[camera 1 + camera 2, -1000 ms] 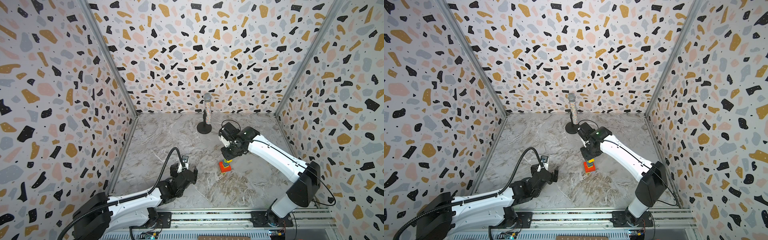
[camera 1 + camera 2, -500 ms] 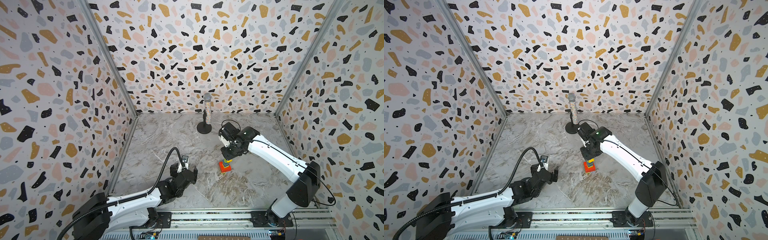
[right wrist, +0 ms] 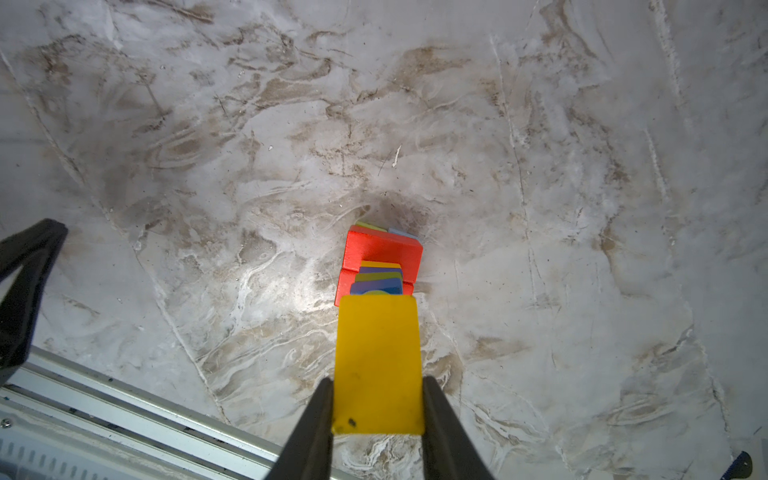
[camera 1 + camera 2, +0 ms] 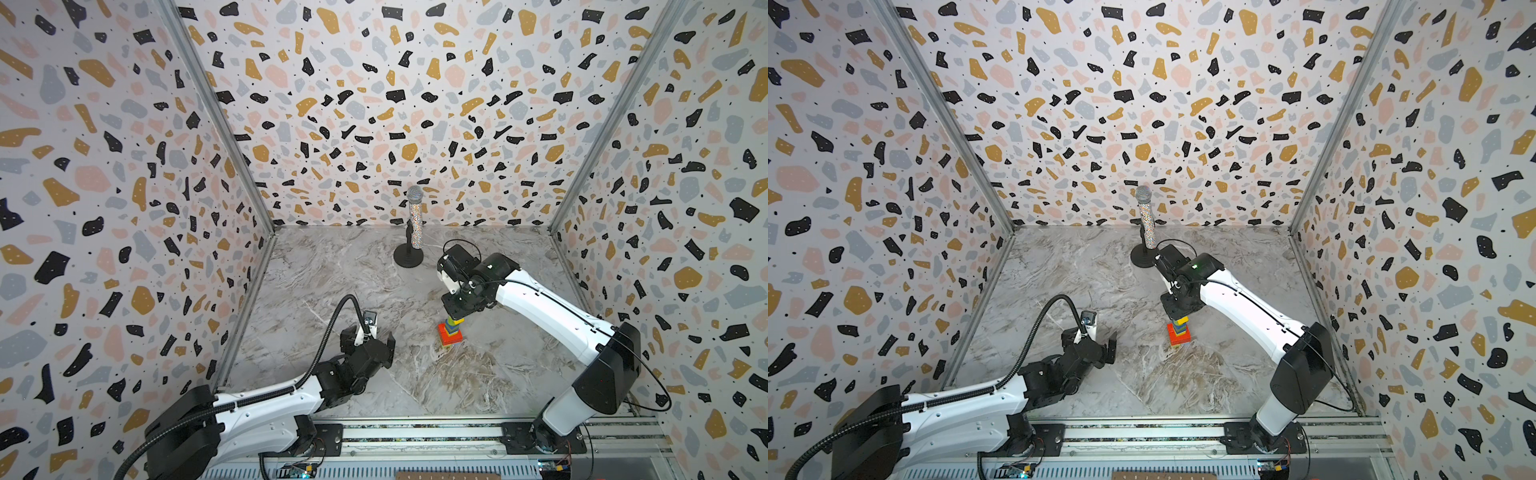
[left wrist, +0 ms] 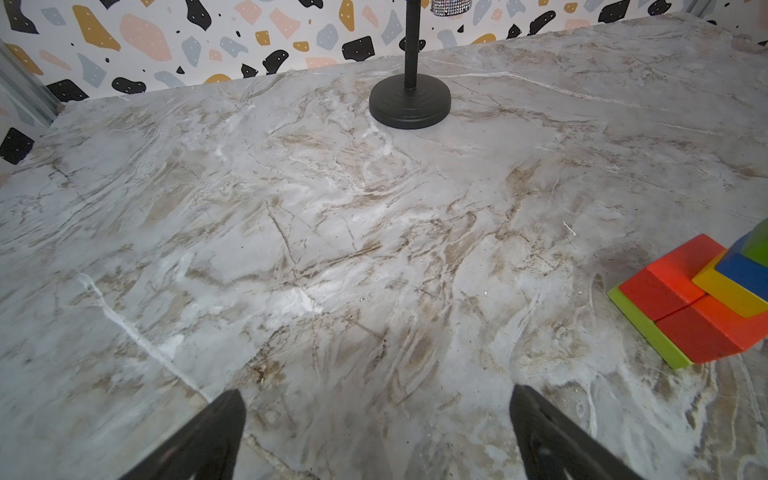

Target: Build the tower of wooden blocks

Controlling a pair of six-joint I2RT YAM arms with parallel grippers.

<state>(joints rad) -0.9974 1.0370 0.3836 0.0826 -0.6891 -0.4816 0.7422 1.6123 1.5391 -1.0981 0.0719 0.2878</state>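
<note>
The right tool [image 3: 378, 401] is clamped on the yellow block [image 3: 376, 353], its jaws pressing two opposite sides, directly over the tower [image 4: 451, 332] of coloured wood blocks near the middle of the marble surface [image 5: 291, 228]. Whether the block rests on the stack is hard to tell. The left tool [image 5: 374, 415] gapes wide and empty, well apart from the tower.

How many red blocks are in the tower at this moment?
2. One red brick and a second red brick lie side by side, touching, at the base of the tower, on a thin green slab. Others may be hidden higher up.
</note>
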